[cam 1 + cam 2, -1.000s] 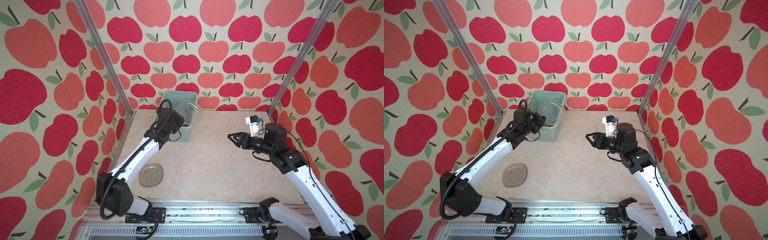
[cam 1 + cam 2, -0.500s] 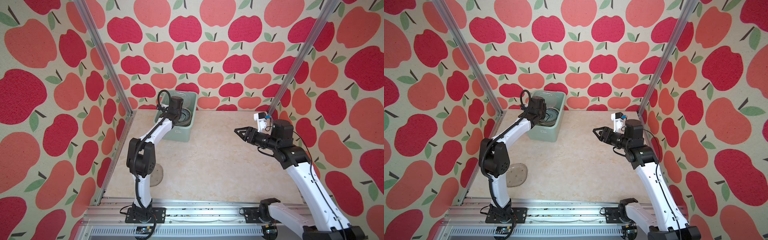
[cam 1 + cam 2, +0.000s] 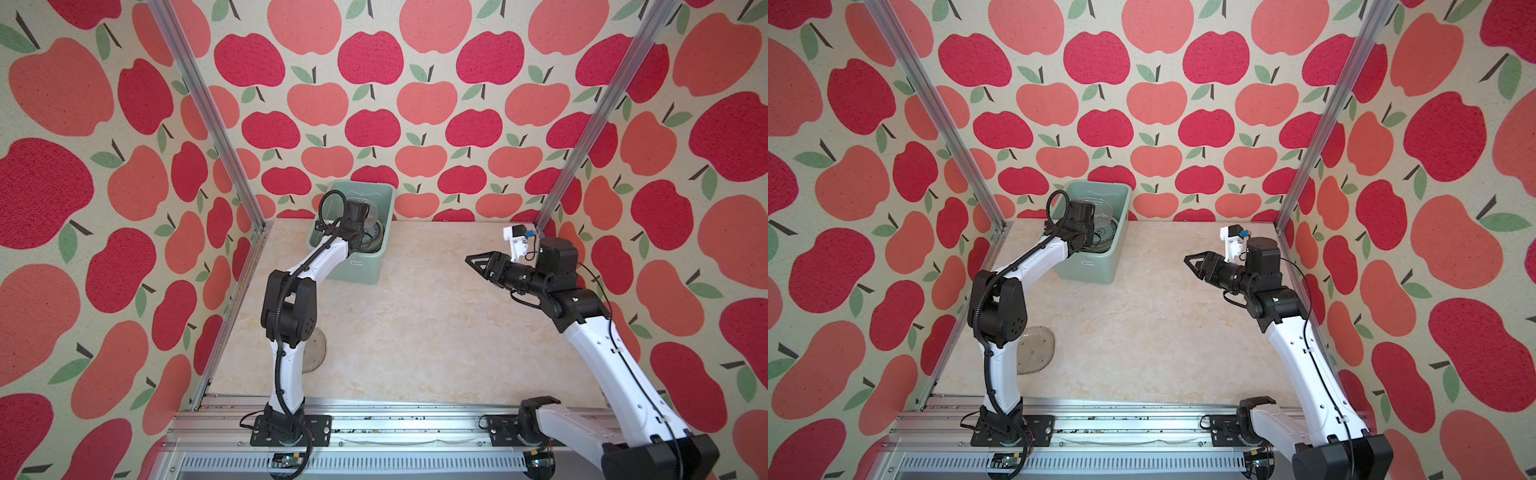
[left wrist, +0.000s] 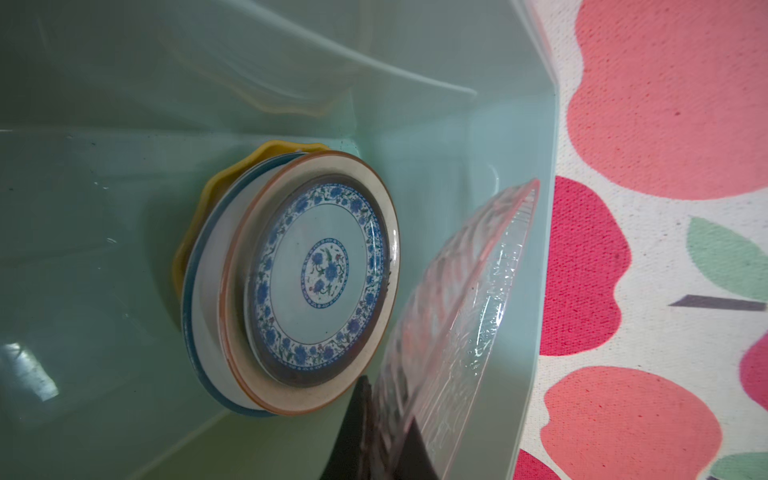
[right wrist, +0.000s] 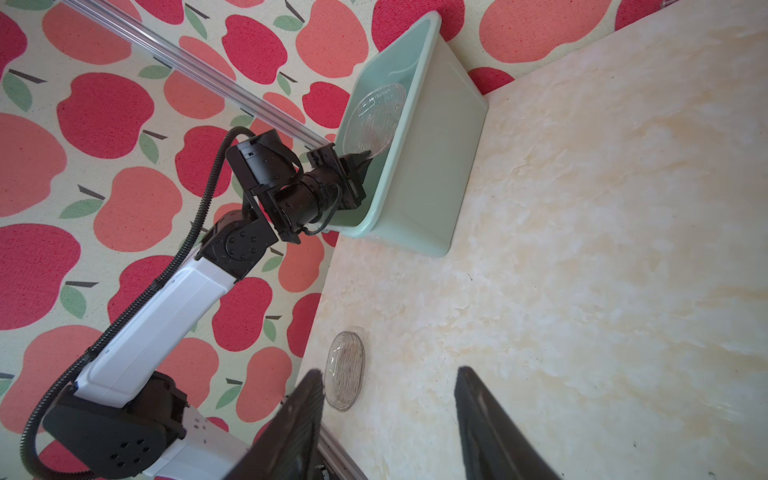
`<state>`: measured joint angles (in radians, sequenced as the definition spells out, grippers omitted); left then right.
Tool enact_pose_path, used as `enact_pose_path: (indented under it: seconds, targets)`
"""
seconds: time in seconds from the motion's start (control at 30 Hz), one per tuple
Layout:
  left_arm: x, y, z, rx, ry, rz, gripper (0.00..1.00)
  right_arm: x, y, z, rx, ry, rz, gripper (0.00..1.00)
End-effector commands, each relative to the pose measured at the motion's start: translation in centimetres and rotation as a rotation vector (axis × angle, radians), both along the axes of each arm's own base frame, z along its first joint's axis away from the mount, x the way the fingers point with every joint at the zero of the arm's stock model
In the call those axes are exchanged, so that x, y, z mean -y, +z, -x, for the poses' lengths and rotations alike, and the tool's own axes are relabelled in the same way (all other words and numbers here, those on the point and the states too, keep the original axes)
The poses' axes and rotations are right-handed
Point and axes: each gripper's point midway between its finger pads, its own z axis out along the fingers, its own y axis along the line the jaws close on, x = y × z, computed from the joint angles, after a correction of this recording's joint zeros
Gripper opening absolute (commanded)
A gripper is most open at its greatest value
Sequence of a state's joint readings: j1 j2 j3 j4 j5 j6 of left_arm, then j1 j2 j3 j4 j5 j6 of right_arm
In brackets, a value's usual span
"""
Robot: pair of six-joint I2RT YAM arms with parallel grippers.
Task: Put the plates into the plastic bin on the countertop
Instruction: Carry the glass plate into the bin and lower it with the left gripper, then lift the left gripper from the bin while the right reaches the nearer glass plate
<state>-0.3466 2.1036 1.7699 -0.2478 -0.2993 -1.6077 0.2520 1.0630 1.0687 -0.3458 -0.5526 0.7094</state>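
Left fingers: my left fingers [image 4: 355, 428] are clamped tight on the rim of a clear glass plate [image 4: 457, 311]. They hold it on edge, tilted, inside the plastic bin [image 3: 365, 270].
Held plate: not yet let go. It hangs clear of the stack [image 4: 232, 291] and close to one bin wall. I cannot tell whether its far edge touches that wall.
Stack in the bin: a blue-patterned plate [image 4: 320, 278] lies on top in a brown-rimmed cream dish. Under that are a blue-rimmed plate and a yellow scalloped plate [image 4: 195, 216]. I cannot count any others beneath.
Right fingers: my right fingers [image 5: 486, 432] stand partly spread with nothing between them. They hover over the desk [image 3: 415, 324] near its right edge, well apart from the bin.
Bin: it sits at the far edge of the desk, towards the far-left corner.
Left to do: a second glass plate [image 3: 1036, 349] lies flat near the desk's near-left corner, just beside my left arm's lower link.
Progress: I judge the job nearly done. What remains is to set the held plate down and fetch the one by the near-left corner.
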Motion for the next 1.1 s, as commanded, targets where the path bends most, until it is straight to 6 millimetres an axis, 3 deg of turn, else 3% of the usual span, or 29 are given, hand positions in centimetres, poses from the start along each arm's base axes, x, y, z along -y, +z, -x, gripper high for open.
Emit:
enact_pose_path:
  seconds: [0.0,0.2,0.33,0.63,0.73,0.87,1.07]
  targets:
    - [-0.4,-2.4,0.1,-0.069,0.009,-0.01,0.0,-0.1,-0.1,-0.2,-0.003,0.006,-0.019,0.54]
    - [-0.4,-4.2,-0.2,-0.108,0.004,-0.013,0.02,-0.1,-0.6,-0.3,-0.013,0.006,-0.017,0.54]
    - [-0.4,-5.3,-0.4,-0.123,0.019,0.007,0.11,0.0,-0.9,-0.4,-0.019,0.004,-0.018,0.54]
    - [-0.2,-6.2,-0.9,-0.158,0.015,0.014,0.21,0.0,-1.1,-0.7,-0.023,-0.001,-0.024,0.54]
    - [-0.3,-6.0,-0.9,-0.162,0.013,0.012,0.27,0.0,-1.1,-0.7,-0.022,-0.001,-0.024,0.54]
    - [-0.3,-5.0,-0.4,-0.174,0.011,0.008,0.43,0.0,-0.9,-0.8,-0.021,-0.002,-0.028,0.54]
    - [-0.3,-1.6,-0.2,-0.131,-0.009,0.013,0.58,-0.1,-0.3,-0.9,-0.014,-0.001,-0.044,0.54]
